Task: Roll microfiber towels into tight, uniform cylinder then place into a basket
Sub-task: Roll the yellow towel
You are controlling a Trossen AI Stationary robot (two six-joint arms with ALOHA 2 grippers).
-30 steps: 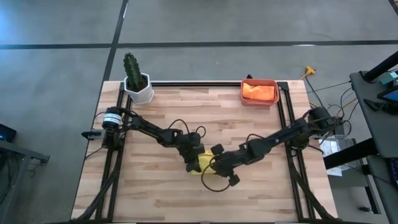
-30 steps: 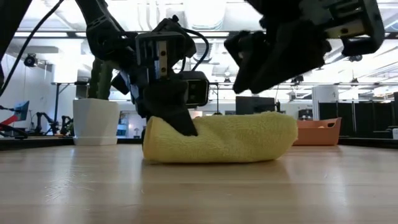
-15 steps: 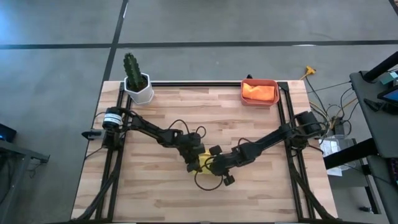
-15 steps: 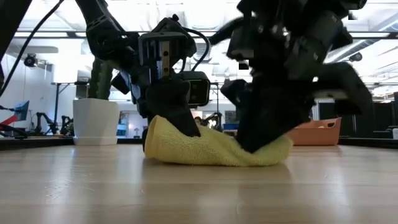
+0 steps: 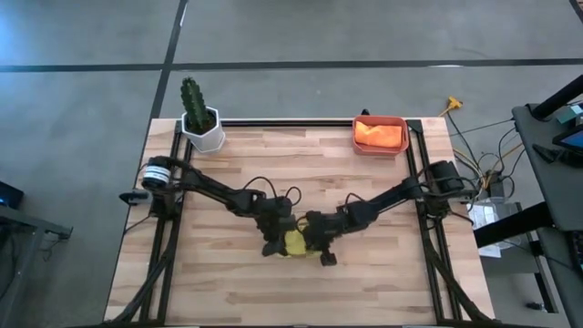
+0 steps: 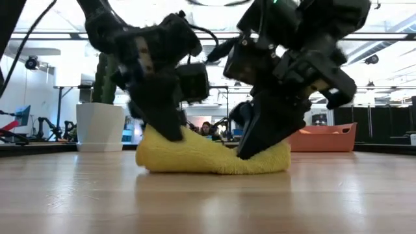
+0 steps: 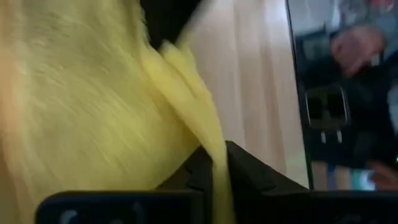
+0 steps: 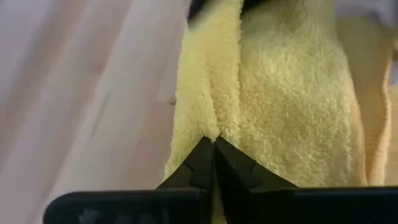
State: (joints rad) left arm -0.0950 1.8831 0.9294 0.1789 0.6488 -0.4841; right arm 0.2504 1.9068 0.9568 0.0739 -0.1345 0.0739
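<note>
At mid-table, left pincer (image 5: 276,239) and right pincer (image 5: 313,248) each pinch the yellow towel (image 5: 295,243).

Both claws are crowding the yellow towel (image 5: 295,242) mid-table: the left gripper (image 5: 277,239) is blocking its one end, the right gripper (image 5: 316,246) the other. Bare table (image 5: 237,292) is lying open ahead of them. Behind, the basket (image 5: 380,146) and cactus pot (image 5: 202,128) are standing well apart, probably leaving a corridor between
</note>
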